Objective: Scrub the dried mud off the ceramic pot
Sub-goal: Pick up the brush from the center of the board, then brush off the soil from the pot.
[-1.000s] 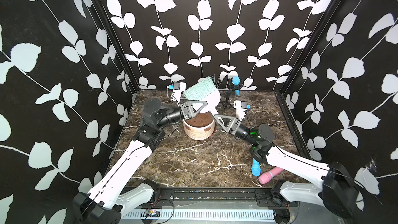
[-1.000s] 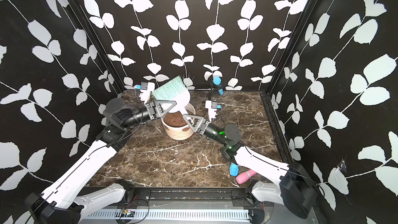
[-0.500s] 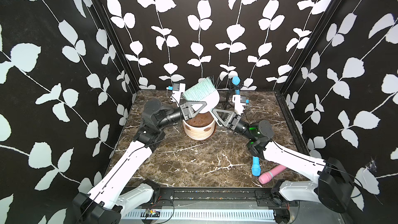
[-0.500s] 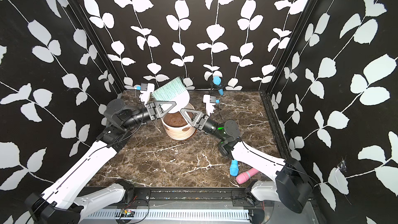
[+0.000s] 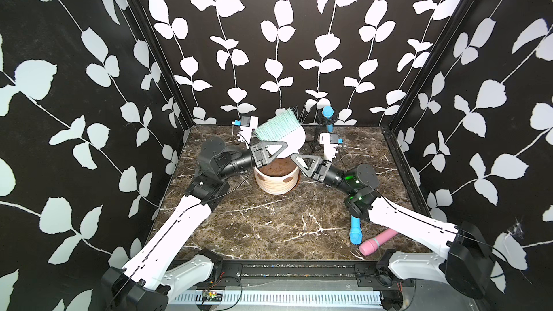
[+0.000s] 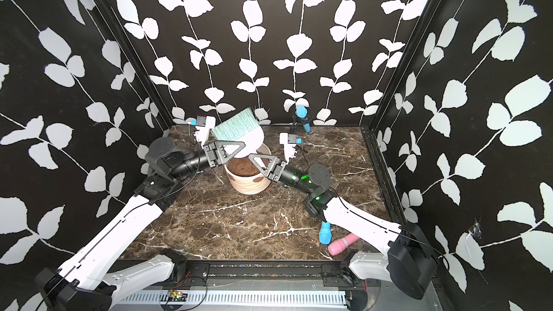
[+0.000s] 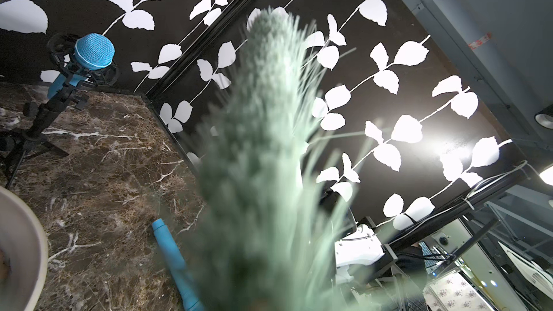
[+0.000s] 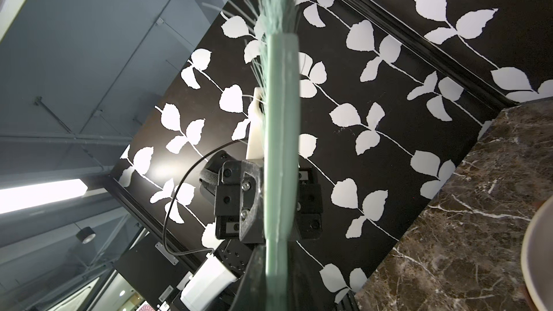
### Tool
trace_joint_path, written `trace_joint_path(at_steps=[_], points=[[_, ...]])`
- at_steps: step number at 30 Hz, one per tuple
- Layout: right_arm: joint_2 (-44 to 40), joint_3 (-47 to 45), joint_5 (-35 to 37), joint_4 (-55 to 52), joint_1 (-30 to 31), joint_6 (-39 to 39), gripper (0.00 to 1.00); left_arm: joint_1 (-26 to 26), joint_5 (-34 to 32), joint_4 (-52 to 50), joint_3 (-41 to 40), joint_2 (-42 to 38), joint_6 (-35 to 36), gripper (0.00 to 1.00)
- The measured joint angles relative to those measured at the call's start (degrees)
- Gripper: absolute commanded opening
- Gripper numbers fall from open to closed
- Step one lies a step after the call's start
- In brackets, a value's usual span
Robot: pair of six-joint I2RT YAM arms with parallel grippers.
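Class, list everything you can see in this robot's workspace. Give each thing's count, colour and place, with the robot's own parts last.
ceramic pot: one, cream, ribbed, mid-table towards the back
soil: one mass, brown, inside the pot
dried mud: two patches visible, reddish-brown, on the pot's side
brush: one, mint bristles, white back, above the pot
standing microphone: one, blue, on a black tripod, back of table
loose microphone: one, blue, lying near the right arm
pink cylinder: one, pink, beside the loose microphone
table: one, brown marble
left claw: one, black, shut on the brush
right claw: one, black, shut on the brush
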Motion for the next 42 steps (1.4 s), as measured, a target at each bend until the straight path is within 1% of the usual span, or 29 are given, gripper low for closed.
trace_joint_path(at_steps=[1,2,4,5,6,8,9,10,12,13,16,19,22,24,26,29,30,32,35,37,42], points=[[0.0,0.0,0.1,0.1,0.0,0.0,0.03,0.0,0.1,0.3,0.0,0.0,-0.1,0.00],[0.0,0.0,0.2,0.1,0.0,0.0,0.00,0.0,0.1,0.4,0.0,0.0,-0.1,0.04],[0.0,0.0,0.1,0.2,0.0,0.0,0.00,0.0,0.1,0.4,0.0,0.0,0.0,0.45],[0.0,0.1,0.2,0.1,0.0,0.0,0.00,-0.1,0.0,0.3,0.0,0.0,0.0,0.61],[-0.1,0.2,0.2,0.0,-0.1,0.0,0.00,-0.1,-0.1,0.3,0.0,0.0,0.2,0.73],[-0.2,0.6,-0.5,-1.2,-0.6,-0.2,0.00,-0.1,-0.2,-0.3,0.0,0.0,0.5,0.93],[-0.6,1.0,-1.2,-2.9,-1.2,-0.6,0.00,-0.1,-0.4,-0.9,0.0,0.0,1.0,0.97],[-1.2,1.5,-2.1,-5.4,-2.1,-1.6,0.00,-0.1,-0.6,-2.2,0.1,0.0,1.9,0.98],[-3.4,3.1,-4.1,-14.3,-4.5,-5.2,0.00,-0.1,-1.8,-6.5,1.0,-0.1,4.8,0.98],[-5.3,5.0,-5.4,-22.7,-6.1,-8.7,0.00,-0.1,-2.9,-10.5,2.1,-0.1,7.5,0.98],[-9.1,11.3,-7.1,-43.4,-8.9,-20.1,0.00,-0.1,-7.2,-20.0,4.9,-0.4,14.4,0.98],[-11.3,19.4,-5.4,-64.6,-9.4,-33.9,0.00,-0.1,-12.6,-29.7,6.6,-1.7,21.7,0.98],[-13.5,25.2,0.7,-82.1,-9.4,-47.8,0.00,-0.1,-17.3,-37.9,7.9,-2.5,29.0,0.98],[-15.6,25.9,6.0,-90.2,-9.4,-56.4,0.00,-0.1,-20.2,-42.4,8.5,-2.6,33.7,0.98],[-17.1,25.4,11.1,-96.8,-9.4,-63.6,0.00,-0.1,-23.3,-46.1,8.6,-2.7,38.3,0.98],[-16.7,24.4,18.2,-103.5,-9.4,-71.0,0.00,-0.1,-29.0,-50.9,8.6,-2.2,44.7,0.98],[-15.8,24.3,20.5,-105.1,-9.4,-72.0,0.00,-0.1,-30.9,-52.1,8.6,-1.8,46.8,0.98],[-13.1,25.0,24.2,-107.3,-9.4,-71.4,0.00,-0.1,-35.2,-53.5,8.2,-0.9,50.0,0.98],[-5.4,30.1,26.7,-111.3,-9.4,-65.4,0.00,-0.1,-40.3,-54.2,7.0,0.6,53.7,0.98],[-0.4,34.3,25.9,-112.9,-9.4,-59.3,0.00,-0.1,-43.0,-54.1,5.6,1.2,55.6,0.98],[6.8,39.7,18.9,-114.2,-9.2,-46.3,0.00,-0.1,-46.2,-52.4,1.7,1.3,58.4,0.98]])
